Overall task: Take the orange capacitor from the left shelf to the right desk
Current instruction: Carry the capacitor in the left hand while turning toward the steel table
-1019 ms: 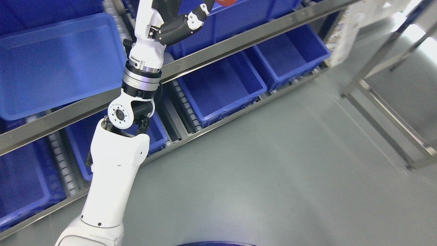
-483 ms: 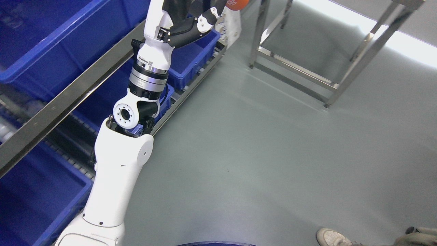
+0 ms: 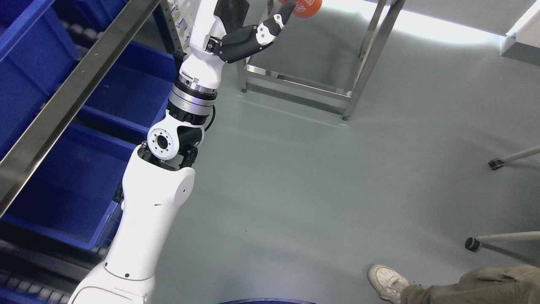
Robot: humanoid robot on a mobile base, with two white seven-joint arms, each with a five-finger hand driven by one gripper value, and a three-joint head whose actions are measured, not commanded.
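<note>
One arm is working, and I judge this to be the carry step, with the placing not yet done; nearest me, at the bottom right, a person's shoe (image 3: pixel 386 280) and trouser leg stand on the grey floor (image 3: pixel 316 190); my left hand (image 3: pixel 247 31) reaches up to the top edge, its fingers (image 3: pixel 274 21) closed against the orange capacitor (image 3: pixel 306 7), which is half cut off by the frame, so I read it as grasped though I cannot see the full grip; on the left, the blue bins (image 3: pixel 63 190) of the shelf show bare floors, nothing in them; farther off stand the steel legs of a desk (image 3: pixel 371 55); next I need to bring the capacitor over that desk's top, which is out of view, then lower and release.
</note>
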